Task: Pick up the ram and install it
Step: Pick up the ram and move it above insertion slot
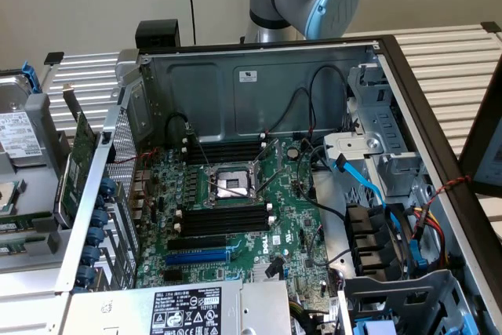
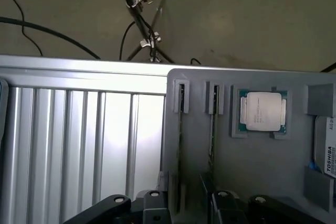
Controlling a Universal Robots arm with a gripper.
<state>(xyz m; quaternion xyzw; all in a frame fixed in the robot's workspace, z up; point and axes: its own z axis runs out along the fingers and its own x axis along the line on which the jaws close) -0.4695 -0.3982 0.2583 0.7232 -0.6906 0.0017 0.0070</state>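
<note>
Two ram sticks stand on edge in narrow slots of a grey holder tray point(image 2: 247, 161). One ram stick point(image 2: 181, 145) runs down between my fingertips; the second ram stick point(image 2: 212, 129) sits in the neighbouring slot. My gripper point(image 2: 185, 205) is open just above the tray, with a dark finger point(image 2: 164, 192) on one side of the first stick and the other finger on the far side. In the exterior view the open computer case shows the green motherboard point(image 1: 282, 194) with black memory slots point(image 1: 223, 217) beside the processor socket point(image 1: 231, 184).
A processor chip point(image 2: 262, 111) and a Toshiba hard drive point(image 2: 328, 150) also lie in the tray. A ribbed metal table top point(image 2: 79, 145) borders the tray. In the case are a blue cable point(image 1: 369, 186), loose black wires and an expansion card point(image 1: 74, 170) at the exterior view's left wall.
</note>
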